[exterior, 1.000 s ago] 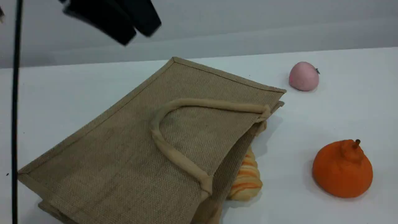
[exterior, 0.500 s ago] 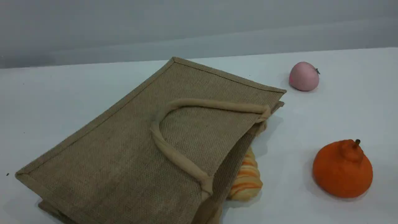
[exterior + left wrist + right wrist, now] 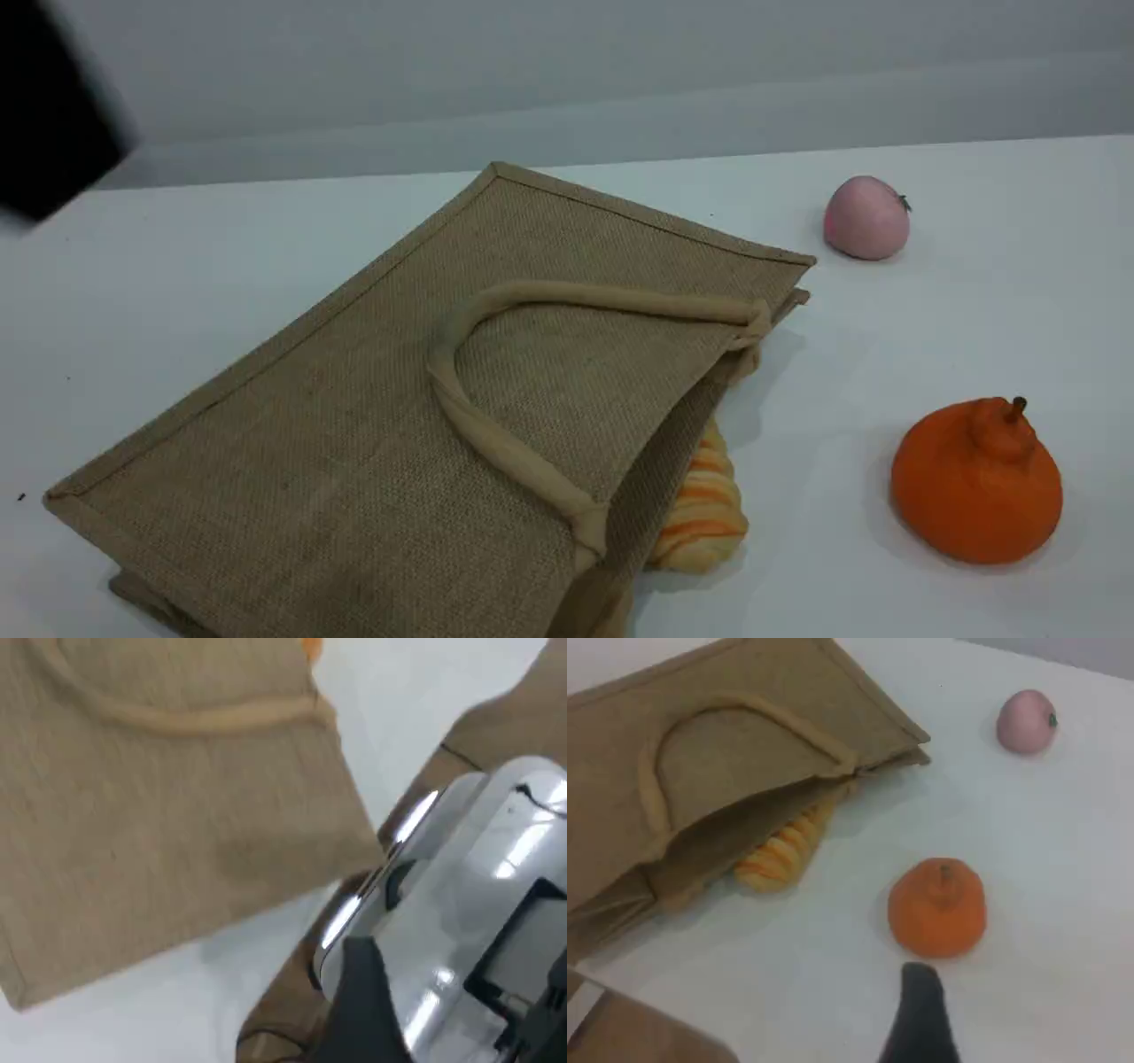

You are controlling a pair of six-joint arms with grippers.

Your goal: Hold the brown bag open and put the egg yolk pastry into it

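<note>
The brown bag [image 3: 354, 425] lies flat on the white table, one beige loop handle [image 3: 496, 443] on its upper side. Its mouth faces right and gapes a little in the right wrist view [image 3: 718, 842]. The egg yolk pastry shows at the bag's mouth. A dark blurred part of the left arm [image 3: 49, 106] sits at the scene's top left corner, above and behind the bag. The left fingertip [image 3: 363, 992] hovers beside a silver machine housing with nothing held. The right fingertip [image 3: 920, 1019] hangs over bare table near an orange fruit, also empty.
The orange-striped egg yolk pastry pokes out at the bag's mouth. A pink round fruit [image 3: 866, 218] sits at the back right and an orange fruit [image 3: 974, 483] at the front right. A silver machine housing [image 3: 478, 886] fills the left wrist view's lower right.
A dark gripper and a cable at the scene's top left a second ago left the view, and a dark blur now shows in the top left corner. Bag and foods stayed put.
</note>
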